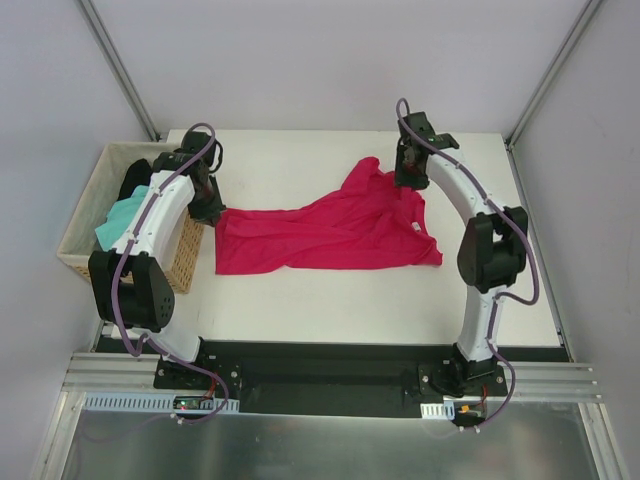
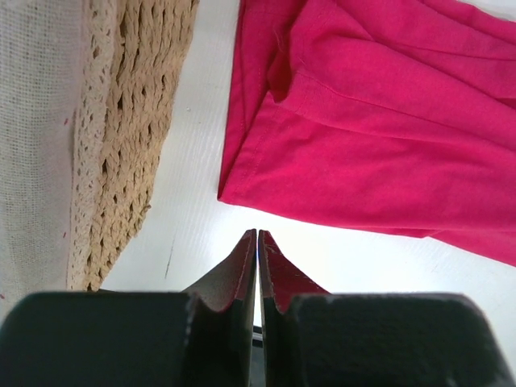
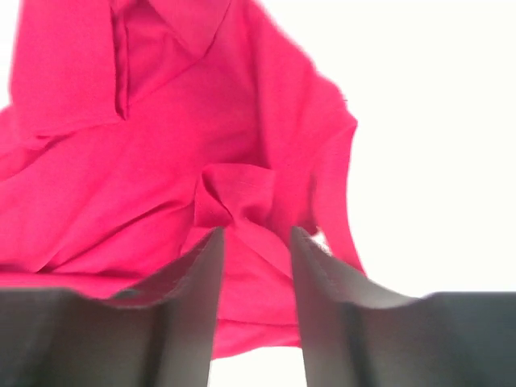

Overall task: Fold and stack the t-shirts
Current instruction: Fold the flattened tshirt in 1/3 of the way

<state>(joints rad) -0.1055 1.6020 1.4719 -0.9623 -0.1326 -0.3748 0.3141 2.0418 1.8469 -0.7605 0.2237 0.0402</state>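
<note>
A crimson t-shirt (image 1: 330, 232) lies stretched and crumpled across the white table, its hem end to the left and its bunched end at the back right. My left gripper (image 1: 205, 205) hangs just off the shirt's left corner (image 2: 234, 189). In the left wrist view it (image 2: 258, 235) is shut with nothing between the fingers. My right gripper (image 1: 408, 170) hovers over the bunched end, open (image 3: 256, 235), with a raised pinch of crimson cloth (image 3: 234, 197) just beyond its fingertips. A mint-green t-shirt (image 1: 120, 222) lies in the basket, partly hidden by the left arm.
The tan wicker basket (image 1: 185, 262) stands at the table's left edge, its woven wall (image 2: 129, 121) close beside my left gripper. Something dark (image 1: 133, 178) sits at the basket's back. Grey walls enclose the table on three sides.
</note>
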